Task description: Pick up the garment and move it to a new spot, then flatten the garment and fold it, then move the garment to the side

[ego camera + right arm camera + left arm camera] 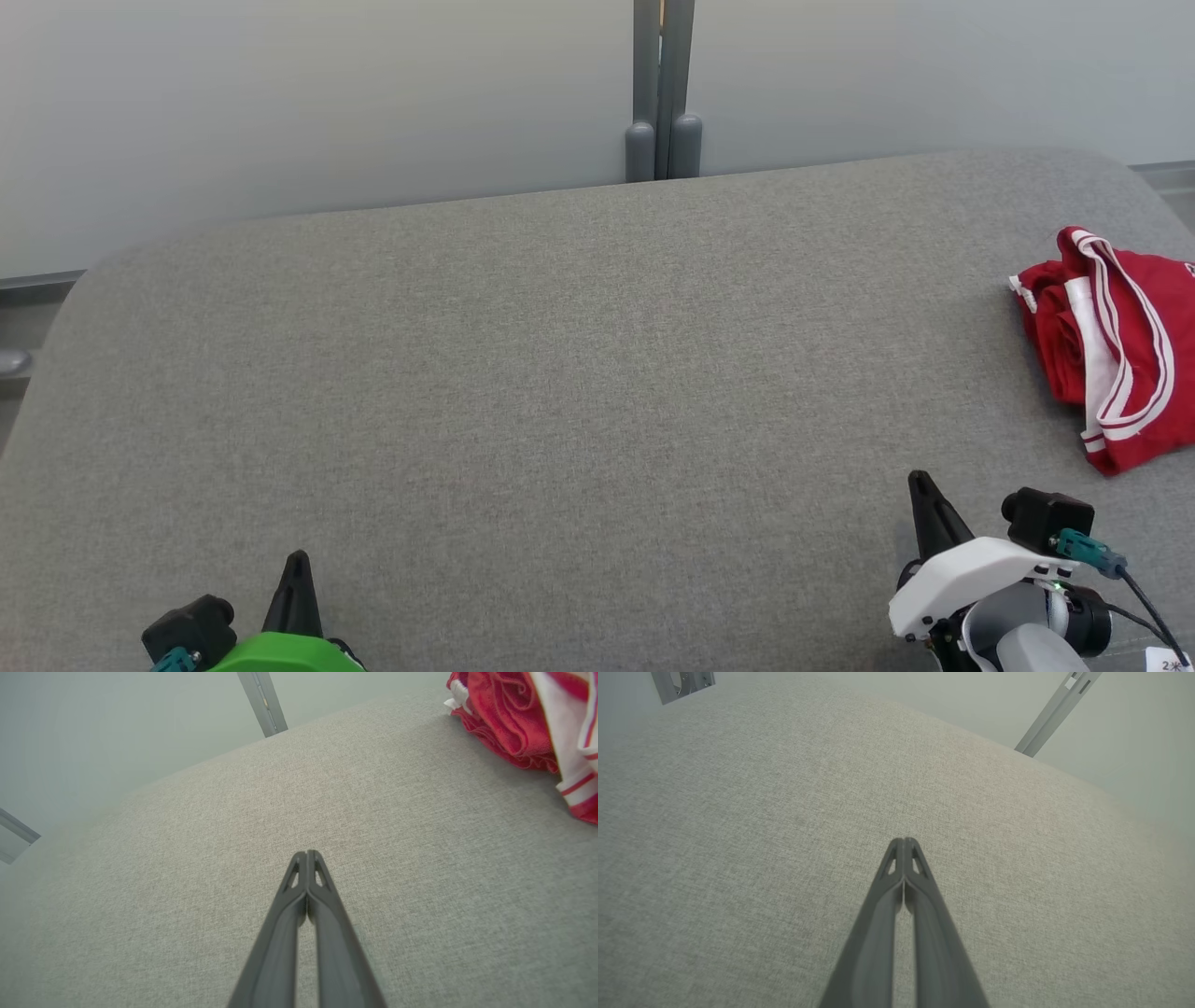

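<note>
A grey fabric-covered bench (560, 373) with rounded far corners carries a crumpled red garment (1106, 350) with white stripes, lying against its right edge, toward the far corner.

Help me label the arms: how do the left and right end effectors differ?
The left end effector rises from a green housing; the right end effector rises from a white housing. The right one stands near the crumpled red garment with white stripes; the left one lies far from it across the grey fabric surface. Both are shut and empty.
</note>
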{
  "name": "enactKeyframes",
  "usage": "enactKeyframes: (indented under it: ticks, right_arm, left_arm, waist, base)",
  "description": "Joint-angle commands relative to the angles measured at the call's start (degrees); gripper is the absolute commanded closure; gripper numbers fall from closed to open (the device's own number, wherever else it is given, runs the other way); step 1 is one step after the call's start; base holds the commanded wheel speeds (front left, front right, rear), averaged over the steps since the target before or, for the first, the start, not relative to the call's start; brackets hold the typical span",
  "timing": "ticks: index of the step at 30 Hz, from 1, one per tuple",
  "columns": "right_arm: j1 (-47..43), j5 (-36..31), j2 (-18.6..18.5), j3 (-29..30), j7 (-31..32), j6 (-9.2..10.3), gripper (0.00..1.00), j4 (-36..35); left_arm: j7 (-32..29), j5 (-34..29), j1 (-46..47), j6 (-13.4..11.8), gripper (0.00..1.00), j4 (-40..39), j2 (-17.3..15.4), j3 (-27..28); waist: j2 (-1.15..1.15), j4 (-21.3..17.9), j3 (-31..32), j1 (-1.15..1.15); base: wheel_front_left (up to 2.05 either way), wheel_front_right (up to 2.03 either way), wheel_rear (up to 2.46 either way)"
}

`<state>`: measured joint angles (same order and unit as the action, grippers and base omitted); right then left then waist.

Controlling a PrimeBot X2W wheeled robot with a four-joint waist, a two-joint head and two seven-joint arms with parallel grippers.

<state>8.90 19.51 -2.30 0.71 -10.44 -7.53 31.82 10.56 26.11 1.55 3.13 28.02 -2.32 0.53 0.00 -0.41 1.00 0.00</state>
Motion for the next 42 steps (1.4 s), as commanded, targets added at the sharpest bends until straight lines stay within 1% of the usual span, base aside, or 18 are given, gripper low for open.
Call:
enactKeyframes:
  ticks: [1, 7, 8, 22, 42]
  right_arm:
    - [0.7, 3.5, -0.3, 0.3, 0.7, 0.01, 1.0, -1.7]
    - [0.5, 9.6, -0.3, 0.7, 2.0, 0.01, 1.0, -3.1]
    - [0.5, 9.6, -0.3, 0.7, 2.0, 0.01, 1.0, -3.1]
    - [0.3, 22.4, -0.4, 1.7, 5.0, 0.02, 1.0, -5.8]
    - [0.0, 37.7, -0.5, 3.0, 8.7, 0.03, 1.0, -9.0]
  left_arm:
    - [-0.7, 3.1, 1.9, 0.6, 1.0, -1.5, -0.2, 0.5]
    - [-2.0, 8.7, 2.3, 0.9, 1.0, -2.5, -0.3, 1.0]
    - [-2.0, 8.7, 2.3, 0.9, 1.0, -2.5, -0.3, 1.0]
    - [-5.1, 20.4, 3.2, 1.6, 1.0, -4.6, -0.4, 2.1]
    - [-8.8, 34.3, 4.4, 2.6, 1.0, -7.0, -0.5, 3.5]
  waist:
    - [0.0, 0.0, 0.0, 0.0]
    - [0.0, 0.0, -0.1, 0.0]
    - [0.0, 0.0, -0.1, 0.0]
    - [0.0, 0.1, -0.2, 0.0]
    - [0.0, 0.2, -0.5, 0.0]
  base:
    - [0.0, 0.0, 0.0]
    - [0.0, 0.0, 0.0]
    - [0.0, 0.0, 0.0]
    - [0.0, 0.0, 0.0]
    - [0.0, 0.0, 0.0]
